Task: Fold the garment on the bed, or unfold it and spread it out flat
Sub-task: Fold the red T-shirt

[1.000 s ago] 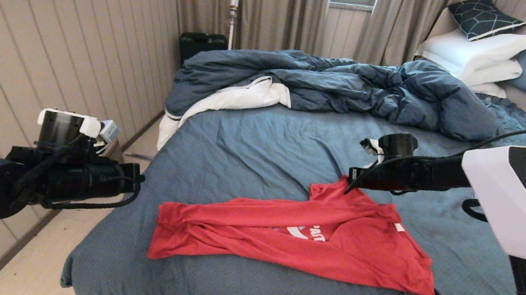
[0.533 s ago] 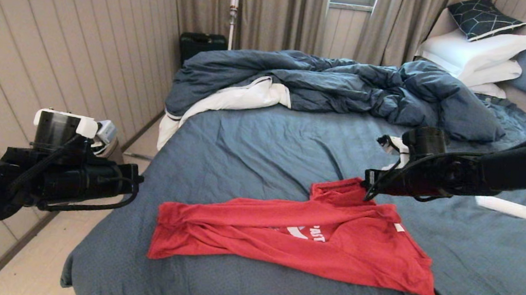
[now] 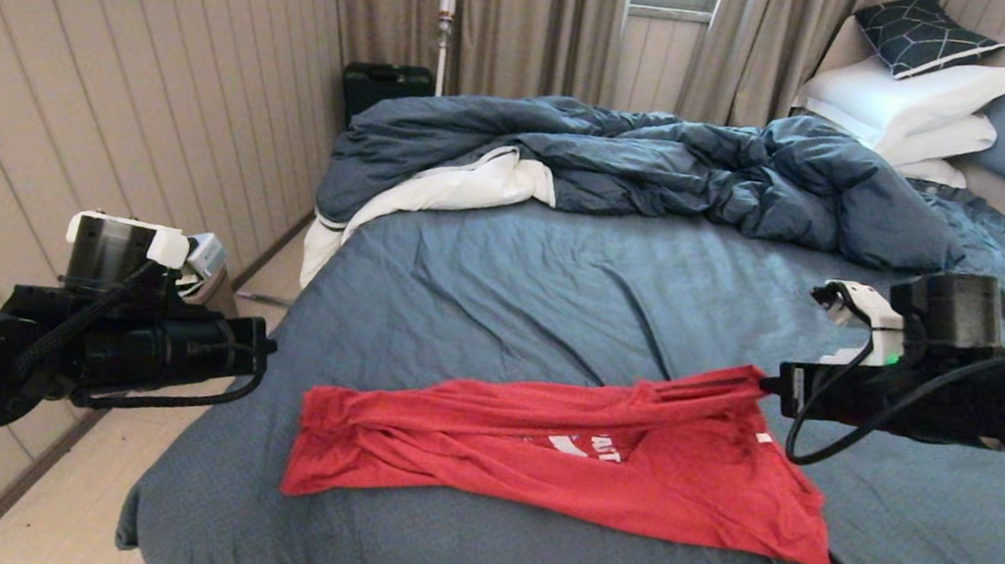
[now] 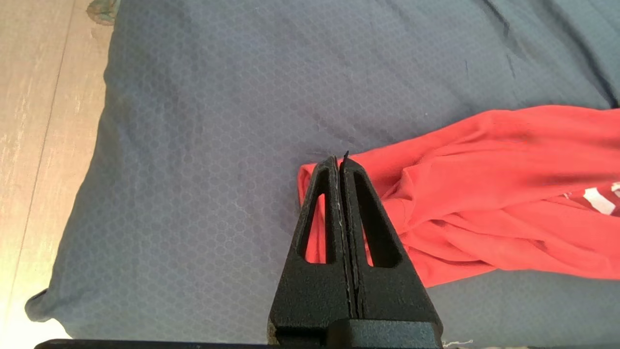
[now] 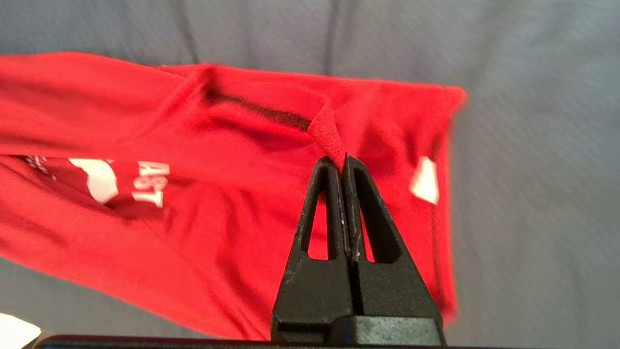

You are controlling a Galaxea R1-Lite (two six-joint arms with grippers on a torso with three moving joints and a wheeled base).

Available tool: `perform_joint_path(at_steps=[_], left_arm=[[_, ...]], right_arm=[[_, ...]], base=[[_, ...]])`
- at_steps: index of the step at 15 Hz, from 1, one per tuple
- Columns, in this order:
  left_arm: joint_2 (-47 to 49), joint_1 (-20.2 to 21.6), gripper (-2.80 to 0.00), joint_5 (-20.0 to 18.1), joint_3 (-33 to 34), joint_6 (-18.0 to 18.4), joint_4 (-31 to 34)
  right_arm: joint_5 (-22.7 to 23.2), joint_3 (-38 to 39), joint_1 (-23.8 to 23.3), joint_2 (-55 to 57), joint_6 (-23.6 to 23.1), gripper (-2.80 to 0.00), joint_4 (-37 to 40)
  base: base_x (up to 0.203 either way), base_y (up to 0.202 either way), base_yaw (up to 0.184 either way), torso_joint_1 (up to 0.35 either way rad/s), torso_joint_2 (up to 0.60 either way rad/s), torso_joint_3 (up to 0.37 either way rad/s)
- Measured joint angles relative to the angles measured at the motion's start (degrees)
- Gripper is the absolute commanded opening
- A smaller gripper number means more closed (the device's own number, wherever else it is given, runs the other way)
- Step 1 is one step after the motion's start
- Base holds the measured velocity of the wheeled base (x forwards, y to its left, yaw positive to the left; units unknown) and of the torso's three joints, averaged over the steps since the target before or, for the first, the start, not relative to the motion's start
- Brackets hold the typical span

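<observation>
1. The garment (image 3: pixel 558 461) lies crumpled on the near part of the bed (image 3: pixel 511 292)
2. The right pincer (image 5: pixel 343 167) is clamped on a fold of it, lifting that edge
3. The left pincer (image 4: pixel 340 165), closed and empty, hovers near its other end
4. A rumpled duvet (image 3: pixel 645 166) lies behind

On the red garment (image 5: pixel 203 228), the white chest print shows only the letters "AST" in the right wrist view, the rest folded under, while the small white neck tag (image 5: pixel 425 181) carries nothing legible.
</observation>
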Motion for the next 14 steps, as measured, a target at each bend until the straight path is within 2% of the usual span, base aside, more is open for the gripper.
perform_joint_path(at_steps=[6, 10, 11, 14], left_arm=[[0.0, -0.18, -2.8, -0.02, 0.44, 0.19, 0.0], [0.0, -0.33, -2.8, -0.13, 0.66, 0.2, 0.02], [0.02, -0.33, -2.8, -0.13, 0.68, 0.16, 0.02], [0.18, -0.4, -2.8, -0.11, 0.71, 0.16, 0.0]], right_arm=[[0.67, 10.06, -0.23, -7.88, -1.49, -2.8, -0.46], [0.59, 15.73, -0.43, -8.45, -3.35, -2.8, -4.38], [0.5, 16.37, -0.45, -8.01, -3.63, 0.0, -5.21], [0.56, 17.6, -0.52, -6.91, -3.78, 0.0, -7.97]], base=[[0.0, 0.0, 0.0, 0.0, 0.0, 0.0], [0.0, 0.0, 0.0, 0.0, 0.0, 0.0], [0.0, 0.0, 0.0, 0.0, 0.0, 0.0], [0.0, 0.0, 0.0, 0.0, 0.0, 0.0]])
